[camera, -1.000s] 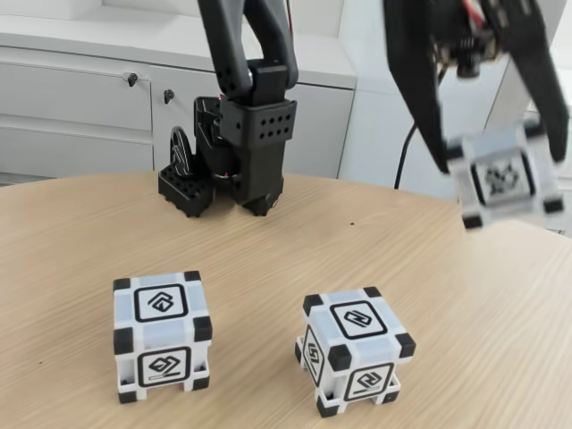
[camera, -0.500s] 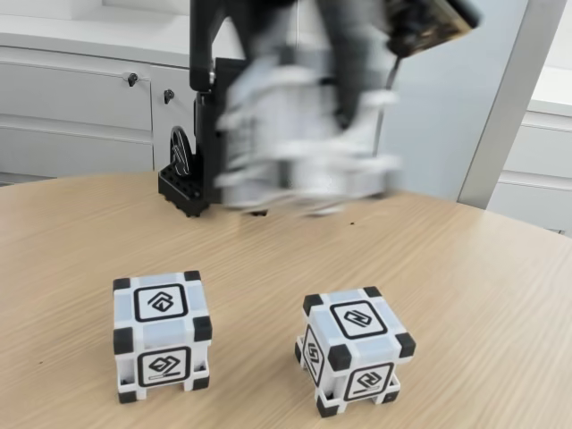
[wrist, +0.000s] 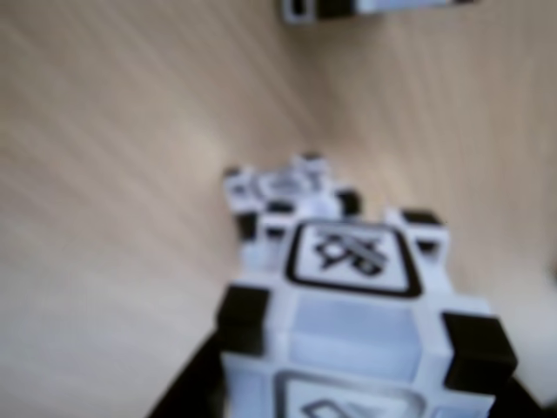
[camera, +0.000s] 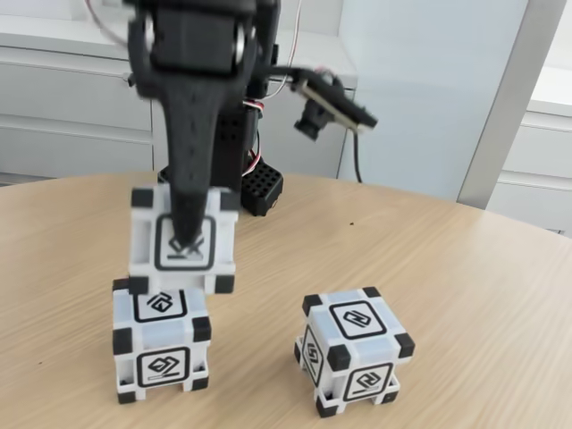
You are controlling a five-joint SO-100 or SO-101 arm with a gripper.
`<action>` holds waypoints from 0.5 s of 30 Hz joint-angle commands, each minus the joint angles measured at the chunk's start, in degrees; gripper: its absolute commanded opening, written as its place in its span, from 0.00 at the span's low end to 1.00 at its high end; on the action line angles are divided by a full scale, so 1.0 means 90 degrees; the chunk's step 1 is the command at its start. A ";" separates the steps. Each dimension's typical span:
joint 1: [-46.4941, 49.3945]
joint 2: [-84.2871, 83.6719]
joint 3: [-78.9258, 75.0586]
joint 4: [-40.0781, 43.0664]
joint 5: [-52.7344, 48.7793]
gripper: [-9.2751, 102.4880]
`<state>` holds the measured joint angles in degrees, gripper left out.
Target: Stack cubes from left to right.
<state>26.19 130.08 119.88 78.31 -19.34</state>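
Observation:
Three white cubes with black corners are on or over the wooden table (camera: 465, 286). My gripper (camera: 184, 239) is shut on one cube (camera: 143, 237), its black front finger (camera: 191, 170) crossing the glyph face. That cube hangs just above the left cube (camera: 161, 344), slightly offset; I cannot tell whether they touch. The right cube (camera: 355, 349) sits apart on the table. In the wrist view the held cube (wrist: 357, 322) is close and blurred, the left cube (wrist: 287, 196) lies below it, and another cube (wrist: 365, 7) shows at the top edge.
The arm's black base (camera: 255, 183) stands at the back of the table, with the wrist camera (camera: 326, 103) jutting to the right. White cabinets (camera: 71, 107) stand behind the table's curved far edge.
The gripper has swung from the upper right across to the left and come down, carrying its cube. The two cubes on the table have not moved.

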 commanded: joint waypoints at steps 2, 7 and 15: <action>0.0049 0.0078 0.0234 -0.0146 0.0020 0.08; 0.0059 0.0078 0.0439 -0.0127 0.0039 0.08; 0.0068 0.0195 0.0352 -0.0078 0.0293 0.08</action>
<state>26.10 131.04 123.84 77.70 -17.40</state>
